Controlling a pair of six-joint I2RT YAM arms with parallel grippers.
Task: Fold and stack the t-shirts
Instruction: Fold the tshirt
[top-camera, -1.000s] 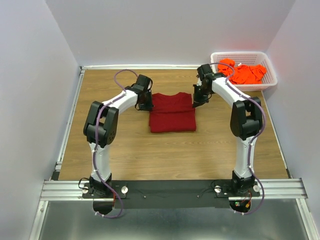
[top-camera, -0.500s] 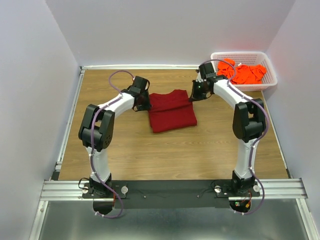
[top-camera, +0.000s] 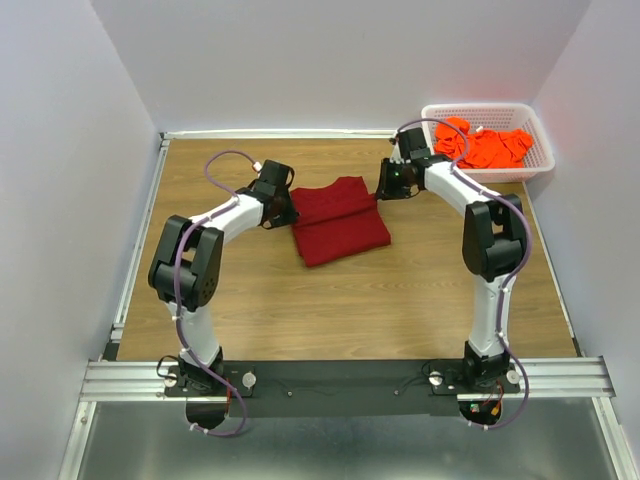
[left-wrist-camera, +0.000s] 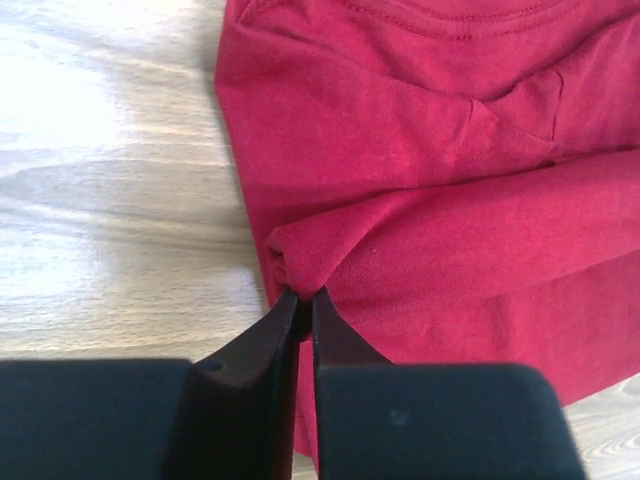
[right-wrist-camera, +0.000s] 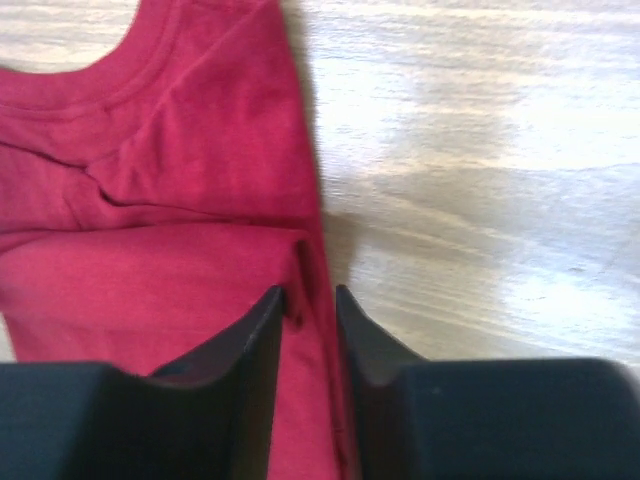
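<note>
L tool (left-wrist-camera: 303, 292), R tool (right-wrist-camera: 310, 292) flank folded maroon shirt (top-camera: 340, 222).

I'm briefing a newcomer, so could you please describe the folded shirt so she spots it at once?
Start at the wooden table and look just beyond its middle. The dark red t-shirt lies there folded; the other shirts are bright orange and heaped in the white basket at the far right corner.

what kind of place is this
Probably a robot lab test cell, not a home: plain white walls box in a wooden table, two arms are bolted to a metal rail, and a red shirt lies near a basket of orange shirts.
</note>
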